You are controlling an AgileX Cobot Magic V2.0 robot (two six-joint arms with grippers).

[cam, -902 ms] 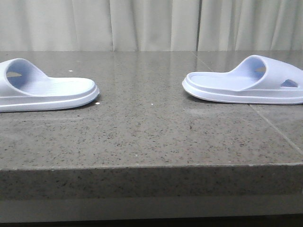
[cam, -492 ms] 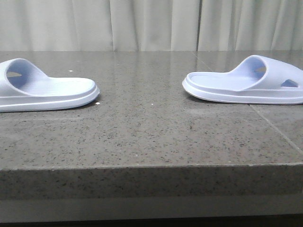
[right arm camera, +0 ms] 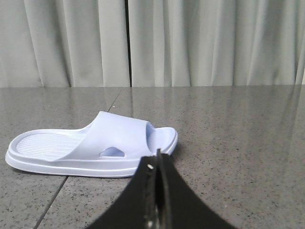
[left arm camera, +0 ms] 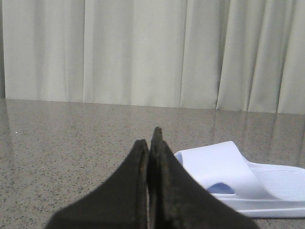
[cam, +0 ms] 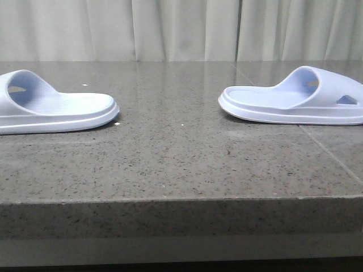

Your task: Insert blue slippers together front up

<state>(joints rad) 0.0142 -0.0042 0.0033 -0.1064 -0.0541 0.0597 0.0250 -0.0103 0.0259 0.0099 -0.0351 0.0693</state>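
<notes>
Both slippers lie flat, well apart: left slipper (cam: pixel 54 110) just ahead of your left gripper (left arm camera: pixel 151 143), right slipper (cam: pixel 295 101) ahead of right gripper (right arm camera: pixel 157 160); both grippers closed, empty

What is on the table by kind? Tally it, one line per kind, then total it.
Blue slippers: 2, the left slipper and the right slipper, lying apart on the stone table
Grippers in view: 2, the left gripper and the right gripper, both closed and holding nothing
Total on the table: 2
</notes>
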